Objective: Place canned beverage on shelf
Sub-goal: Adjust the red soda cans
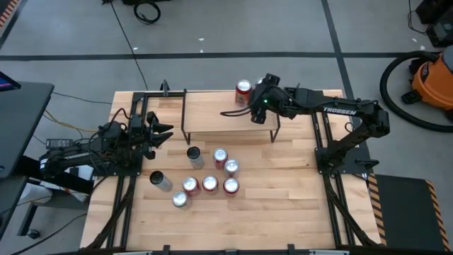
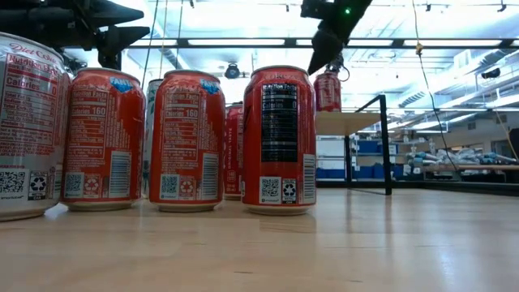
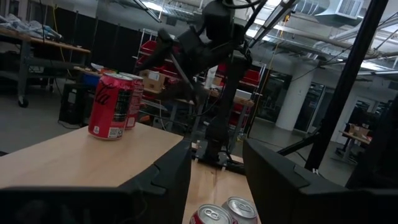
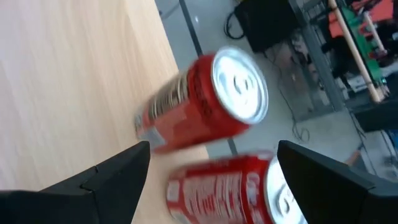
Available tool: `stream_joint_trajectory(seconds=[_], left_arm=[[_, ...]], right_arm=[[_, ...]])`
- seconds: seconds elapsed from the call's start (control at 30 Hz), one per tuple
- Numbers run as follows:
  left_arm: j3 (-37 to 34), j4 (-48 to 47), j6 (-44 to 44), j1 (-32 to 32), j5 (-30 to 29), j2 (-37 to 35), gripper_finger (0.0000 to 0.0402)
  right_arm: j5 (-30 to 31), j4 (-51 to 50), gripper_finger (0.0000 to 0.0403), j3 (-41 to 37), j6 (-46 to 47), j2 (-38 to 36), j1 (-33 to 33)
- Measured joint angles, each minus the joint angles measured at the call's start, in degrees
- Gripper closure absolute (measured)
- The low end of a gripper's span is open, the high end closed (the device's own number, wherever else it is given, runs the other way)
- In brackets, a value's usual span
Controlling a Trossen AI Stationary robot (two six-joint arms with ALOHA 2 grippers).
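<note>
high view shows one red can (image 1: pixel 243 88) on the shelf (image 1: pixel 212 113), at its far edge toward the right end. right wrist view (image 4: pixel 205 106) and left wrist view (image 3: pixel 109 106) show two cans there, side by side and close; whether they touch, cannot tell. both upright, long axis vertical, silver tops up. low view catches only one shelf can (image 2: pixel 328 91), far off, above the plank (image 2: pixel 345 122).

right gripper (image 1: pixel 259 99) hovers over the shelf's right end, just beside the cans. its fingers (image 4: pixel 118 171) are spread wide and hold nothing; the cans lie beyond the tips, not between them.

left gripper (image 1: pixel 161 133) waits at the left side of the worktop (image 1: pixel 283 205), near the shelf's left end, fingers (image 3: pixel 168 177) apart, empty.

loose cans on the worktop in front of the shelf: a cluster of four red and two silver ones (image 1: pixel 210 184) standing upright, a dark-topped can (image 1: pixel 195 157) and another (image 1: pixel 160 181) toward the left. in the low view the front row of red cans (image 2: pixel 186 138) fills the foreground and blocks most of the shelf; a diet can (image 2: pixel 28 122) sits at the picture's left edge. black frame rails (image 1: pixel 131 142) run along both sides of the worktop. an orange shop vacuum (image 1: pixel 432 74) stands on the floor beyond the right arm.
</note>
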Motion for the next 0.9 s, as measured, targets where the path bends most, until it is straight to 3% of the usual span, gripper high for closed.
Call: stream_joint_trajectory(seconds=[0.37, 0.53, 0.77, 0.9], left_arm=[[0.0, 0.5, 0.0, 0.0, 0.0, 0.0, 0.0246], [0.0, 0.3, 0.0, 0.0, 0.0, 0.0, 0.0246], [0.0, 0.0, 0.1, 0.0, 0.0, 0.0, 0.0246], [0.0, -0.1, 0.1, 0.0, 0.0, 0.0, 0.0246]], right_arm=[[0.2, 10.8, 0.0040, 0.1, -3.0, 1.5, 2.6], [6.9, 11.6, 0.0040, 1.6, -8.0, 7.2, 6.1], [12.4, 11.1, 0.0040, 4.2, -13.3, 11.8, 6.1], [12.8, 10.5, 0.0040, 4.2, -13.8, 12.4, 5.5]])
